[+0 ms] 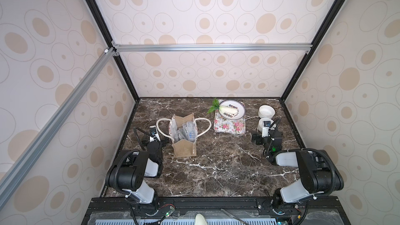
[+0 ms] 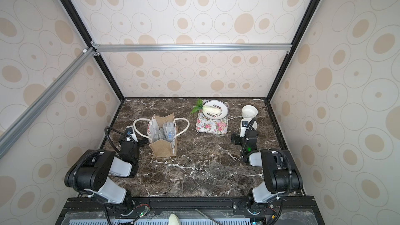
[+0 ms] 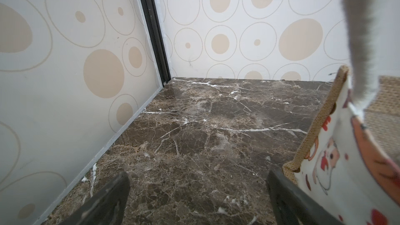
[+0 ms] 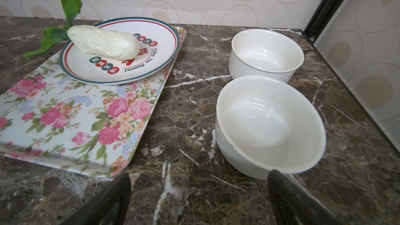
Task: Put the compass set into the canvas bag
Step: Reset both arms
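The canvas bag (image 1: 185, 148) (image 2: 165, 149) stands upright left of the table's middle in both top views, mouth open, its white rope handles splayed to either side. The compass set (image 1: 186, 131) (image 2: 167, 131), a clear plastic case, lies inside the bag. My left gripper (image 1: 154, 140) (image 2: 132, 141) (image 3: 198, 175) rests low just left of the bag, open and empty. In the left wrist view one fingertip (image 3: 275, 176) sits next to the printed white side of the bag (image 3: 337, 159). My right gripper (image 1: 265, 137) (image 2: 244, 137) (image 4: 199, 176) is open and empty at the right, over bare marble.
A floral tray (image 1: 230, 126) (image 4: 65, 115) at the back carries a plate (image 1: 238, 113) (image 4: 155, 46) holding a white leafy vegetable (image 4: 104, 42). Two white bowls (image 4: 266, 53) (image 4: 270, 126) stand just ahead of my right gripper. Enclosure walls close three sides.
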`<action>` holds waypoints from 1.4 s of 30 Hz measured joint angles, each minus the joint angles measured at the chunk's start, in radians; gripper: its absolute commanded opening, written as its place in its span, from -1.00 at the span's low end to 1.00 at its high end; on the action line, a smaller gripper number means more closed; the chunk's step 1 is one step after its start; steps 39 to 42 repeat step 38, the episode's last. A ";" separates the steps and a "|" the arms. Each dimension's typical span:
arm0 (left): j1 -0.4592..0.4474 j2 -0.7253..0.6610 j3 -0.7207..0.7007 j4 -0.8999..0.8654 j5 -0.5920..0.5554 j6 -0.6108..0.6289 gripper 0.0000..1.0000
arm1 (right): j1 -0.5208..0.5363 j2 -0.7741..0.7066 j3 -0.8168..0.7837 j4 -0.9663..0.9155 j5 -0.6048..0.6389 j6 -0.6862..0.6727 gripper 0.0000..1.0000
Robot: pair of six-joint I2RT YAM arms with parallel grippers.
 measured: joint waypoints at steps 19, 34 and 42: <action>0.000 0.000 0.001 -0.001 0.001 0.000 1.00 | -0.001 0.000 0.012 -0.032 0.008 0.003 0.99; 0.025 0.000 0.021 -0.034 0.167 0.015 1.00 | -0.001 0.000 0.012 -0.034 0.008 0.003 0.99; 0.030 0.000 0.024 -0.034 0.179 0.015 1.00 | -0.001 0.000 0.012 -0.035 0.008 0.003 0.99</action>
